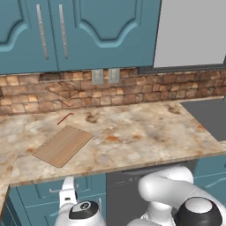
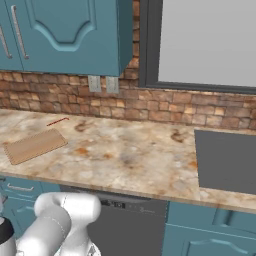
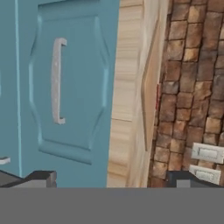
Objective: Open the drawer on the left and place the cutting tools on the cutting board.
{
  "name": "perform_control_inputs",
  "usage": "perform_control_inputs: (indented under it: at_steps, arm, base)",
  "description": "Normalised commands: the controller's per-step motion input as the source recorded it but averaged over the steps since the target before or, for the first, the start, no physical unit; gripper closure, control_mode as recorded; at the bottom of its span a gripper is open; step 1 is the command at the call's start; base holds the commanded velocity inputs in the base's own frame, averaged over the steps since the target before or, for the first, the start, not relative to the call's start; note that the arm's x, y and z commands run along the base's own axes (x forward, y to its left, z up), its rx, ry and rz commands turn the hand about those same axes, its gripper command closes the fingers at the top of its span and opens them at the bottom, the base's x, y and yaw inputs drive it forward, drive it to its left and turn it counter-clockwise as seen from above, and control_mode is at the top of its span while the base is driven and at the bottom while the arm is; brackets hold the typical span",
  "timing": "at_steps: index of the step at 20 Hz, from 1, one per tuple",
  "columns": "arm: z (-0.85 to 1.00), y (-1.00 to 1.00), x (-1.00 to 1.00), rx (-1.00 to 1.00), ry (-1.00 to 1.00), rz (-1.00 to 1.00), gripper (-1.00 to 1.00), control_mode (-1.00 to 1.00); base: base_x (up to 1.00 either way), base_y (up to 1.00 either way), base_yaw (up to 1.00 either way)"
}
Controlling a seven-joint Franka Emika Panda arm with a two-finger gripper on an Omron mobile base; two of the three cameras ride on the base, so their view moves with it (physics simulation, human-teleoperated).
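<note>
Step in hand: approach to the drawer [image 3: 65, 83]; front panel closed, nothing pulled out.

Drawer, look: wide shallow teal front with a shaped frame and one short silver bar handle [image 3: 57, 81]. The hand view is rolled, so the bar runs vertically there.

Drawer, place: under the front edge of the kitchen counter, left of a dark appliance panel [image 1: 121, 194], below the cutting board [image 1: 63, 145].

Gripper [image 3: 111, 178]: fingers spread wide, holding nothing. Both dark tips sit at the bottom of the hand view, well short of the handle. The handle lies toward the left tip rather than centred, so I judge a sideways correction is needed before closing.

Why so held: hand turned to face the drawer front from below counter level, presumably to line the fingers across the bar.

Cutting board: flat light-brown wood, rounded corners, lying at an angle on the kitchen counter, nothing on it.

Cutting tools: probably inside the closed drawer.

Other: thin bent red stick [image 1: 65, 118] near the board's far end, apart from it.
</note>
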Motion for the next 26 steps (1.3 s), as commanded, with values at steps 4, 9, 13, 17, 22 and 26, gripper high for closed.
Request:
perform_control_inputs:
  at_steps: [4,9,13,17,22,26]
  arm:
    - [-0.17,0.12,0.11,-0.01,-0.04,-0.05,-1.0,-1.0]
    - [-0.33,0.1,0.0,0.0,-0.04,-0.01,-1.0,-1.0]
    - [-0.3,0.0,0.05,0.0,-0.06,0.0,-1.0,-1.0]
    - [-0.11,0.0,0.21,0.0,-0.06,0.0,-1.0,-1.0]
    - [-0.1,0.0,0.36,0.0,-0.02,0.0,-1.0,-1.0]
    - [-0.19,0.01,0.4,0.0,0.0,0.0,-1.0,-1.0]
  base:
    - [0.0,0.0,0.0]
    - [0.0,0.0,0.0]
    - [0.0,0.0,0.0]
    - [0.0,0.0,0.0]
    - [0.0,0.0,0.0]
    - [0.0,0.0,0.0]
